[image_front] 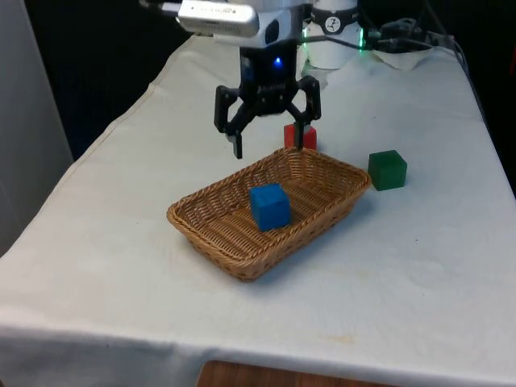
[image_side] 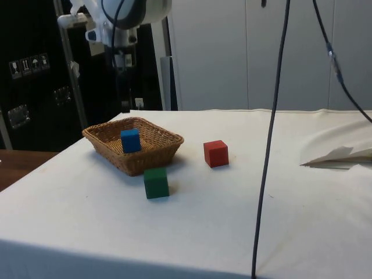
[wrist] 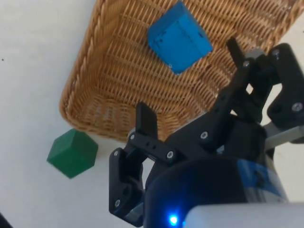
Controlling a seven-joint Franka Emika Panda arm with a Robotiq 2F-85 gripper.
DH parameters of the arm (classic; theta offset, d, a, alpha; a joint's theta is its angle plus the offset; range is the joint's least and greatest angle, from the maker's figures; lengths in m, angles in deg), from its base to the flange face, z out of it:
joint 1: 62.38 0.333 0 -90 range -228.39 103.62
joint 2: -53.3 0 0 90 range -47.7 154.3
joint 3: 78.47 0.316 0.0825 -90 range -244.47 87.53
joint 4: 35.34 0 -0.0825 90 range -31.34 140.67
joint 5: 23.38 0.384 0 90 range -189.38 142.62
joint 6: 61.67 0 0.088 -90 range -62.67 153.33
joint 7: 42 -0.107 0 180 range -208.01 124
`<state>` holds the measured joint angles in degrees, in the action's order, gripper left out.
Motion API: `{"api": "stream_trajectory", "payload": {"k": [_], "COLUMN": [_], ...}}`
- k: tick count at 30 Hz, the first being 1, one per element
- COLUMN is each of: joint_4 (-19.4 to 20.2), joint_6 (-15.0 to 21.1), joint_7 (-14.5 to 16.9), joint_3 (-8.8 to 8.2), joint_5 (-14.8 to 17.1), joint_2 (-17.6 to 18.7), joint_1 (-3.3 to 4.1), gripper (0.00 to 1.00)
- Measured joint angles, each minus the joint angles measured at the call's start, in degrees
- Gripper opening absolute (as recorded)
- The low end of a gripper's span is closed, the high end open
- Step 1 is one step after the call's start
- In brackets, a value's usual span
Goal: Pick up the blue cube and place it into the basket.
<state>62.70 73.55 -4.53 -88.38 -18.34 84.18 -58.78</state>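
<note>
Cube [image_front: 269, 206] of blue sits in the wicker basket [image_front: 211, 234] below my claw [image_front: 269, 143], apart from it. My fingers hang spread wide, holding nothing. It looks light, stiff and flat-sided; I judge two opposite faces the surest hold, should I need one. The placing seems done.

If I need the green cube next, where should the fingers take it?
Judging by its pose, come from straight above the green cube and close on two opposite upright faces. It sits flat on the cloth, apart from the basket, so its sides look free.
</note>
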Motion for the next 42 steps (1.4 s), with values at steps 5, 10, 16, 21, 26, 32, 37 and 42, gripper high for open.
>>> {"api": "stream_trajectory", "payload": {"k": [5, 10, 16, 21, 26, 32, 37, 42], "joint_4": [0.7, 1.7, 2.7, 3.4, 4.6, 5.2, 6.0, 6.5], "joint_6": [-0.7, -1.5, -2.4, -2.8, -2.9, -3.7, -3.7, -4.1], "joint_7": [0.1, 0.2, 0.4, 0.6, 0.8, 1.0, 1.1, 1.2], "joint_3": [-0.06, -0.17, -0.29, -0.34, -0.40, -0.52, -0.57, -0.63], "joint_5": [0.0, 0.0, 0.0, 0.0, 0.0, 0.0, 0.0, 0.0], "joint_2": [-2.1, -4.3, -7.0, -8.9, -11.3, -13.4, -15.2, -17.1], "joint_1": [0.00, -0.06, -0.11, -0.23, -0.40, -0.57, -0.63, -0.74], "gripper": [1.00, 1.00, 1.00, 1.00, 1.00, 1.00, 1.00, 1.00]}}
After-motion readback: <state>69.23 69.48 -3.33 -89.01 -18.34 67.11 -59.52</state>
